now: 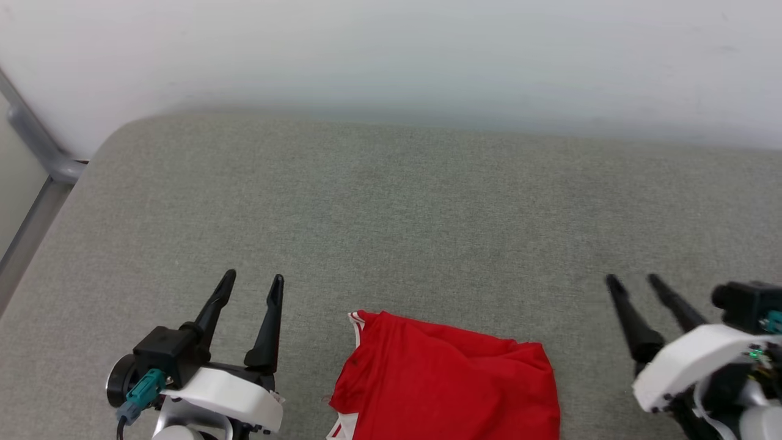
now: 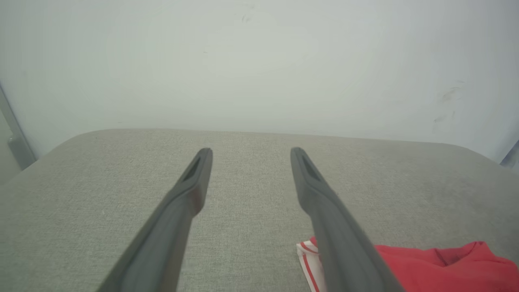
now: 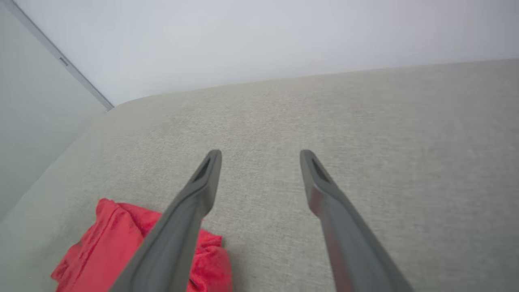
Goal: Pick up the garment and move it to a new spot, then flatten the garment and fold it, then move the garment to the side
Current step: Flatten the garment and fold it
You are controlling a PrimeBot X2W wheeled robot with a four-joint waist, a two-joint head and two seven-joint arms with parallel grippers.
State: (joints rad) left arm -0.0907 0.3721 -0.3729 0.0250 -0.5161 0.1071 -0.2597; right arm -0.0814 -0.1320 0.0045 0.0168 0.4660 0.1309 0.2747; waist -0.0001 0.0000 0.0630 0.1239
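The garment point(image 1: 449, 379) lies bunched on the grey cushion point(image 1: 391, 201) close in front of me, between my two grippers and touching neither. My left gripper point(image 1: 253, 280) is near its left side, fingers spread and empty. My right gripper point(image 1: 632, 280) is farther off on its right, likewise spread and empty.

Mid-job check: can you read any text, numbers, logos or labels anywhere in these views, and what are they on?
Nothing can be read in these views.
The garment: the side facing up is plain red with red-white striped trim, with no print to read.
The grey frame: it has a small dark mark, too small to read.
The left hand and right hand: both are open, and their dark fingers carry no markings.
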